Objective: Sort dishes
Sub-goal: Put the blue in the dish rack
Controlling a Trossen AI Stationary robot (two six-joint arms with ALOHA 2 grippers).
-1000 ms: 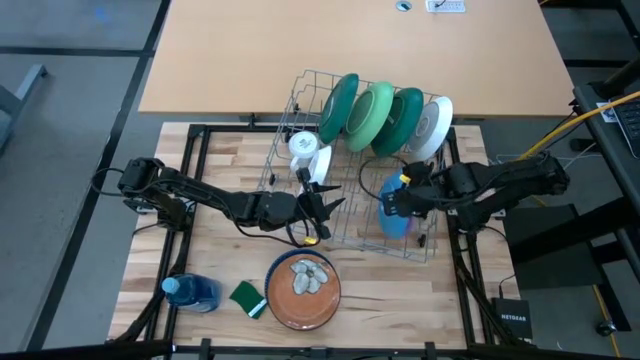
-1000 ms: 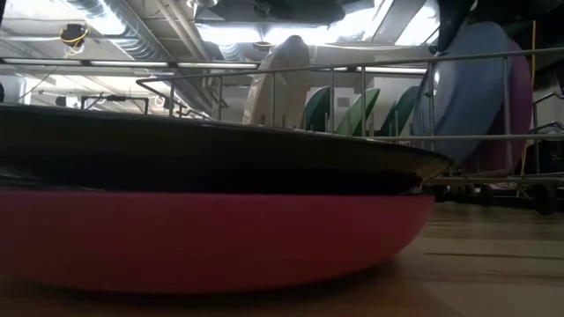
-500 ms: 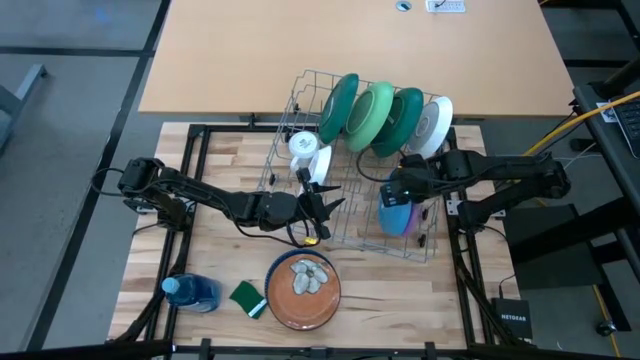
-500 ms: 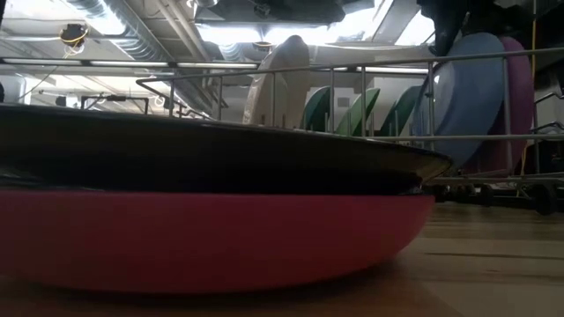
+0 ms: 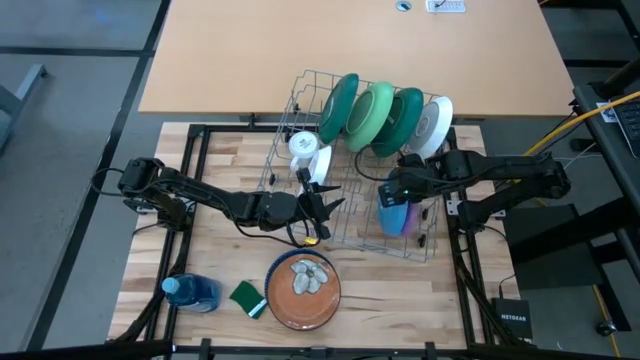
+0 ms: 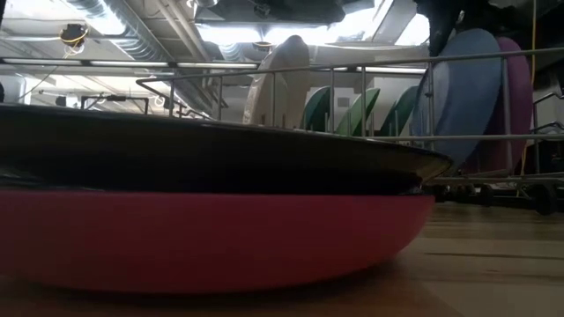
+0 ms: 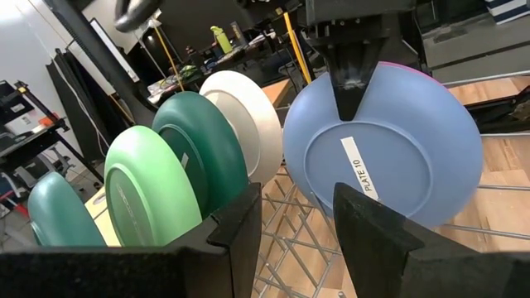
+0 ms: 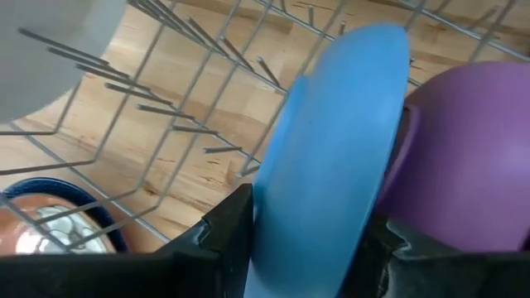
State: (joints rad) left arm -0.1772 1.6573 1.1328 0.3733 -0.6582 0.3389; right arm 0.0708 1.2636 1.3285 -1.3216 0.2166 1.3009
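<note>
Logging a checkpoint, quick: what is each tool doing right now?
Left tool: open, empty, at the rack.
Right tool: shut on the blue plate, upright in the rack beside the purple plate.

You are seeing the right gripper (image 5: 399,192) gripping the blue plate (image 5: 394,217) inside the wire rack (image 5: 300,95), while the left gripper (image 5: 328,203) is hovering at the rack's edge.

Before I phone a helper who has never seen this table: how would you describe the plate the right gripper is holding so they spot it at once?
Find the wire dish rack in the middle of the table. At its right end, nearer the front than the row of green plates, the right gripper pinches the rim of the blue plate. It stands upright before a purple plate and carries a white label.
</note>
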